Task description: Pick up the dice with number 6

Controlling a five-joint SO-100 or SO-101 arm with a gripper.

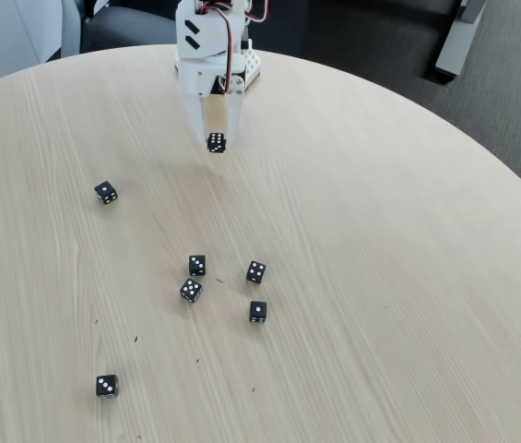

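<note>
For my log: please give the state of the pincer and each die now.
pincer: shut on a die
held die: gripped, lifted off the table
six loose dice: lying on the table, untouched

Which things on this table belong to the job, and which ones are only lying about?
For the job:
- small black cube die with white pips, held at the pincer's tips
- white pincer, shut on that die

Lying about:
- six more black dice
- round light wooden table
</note>
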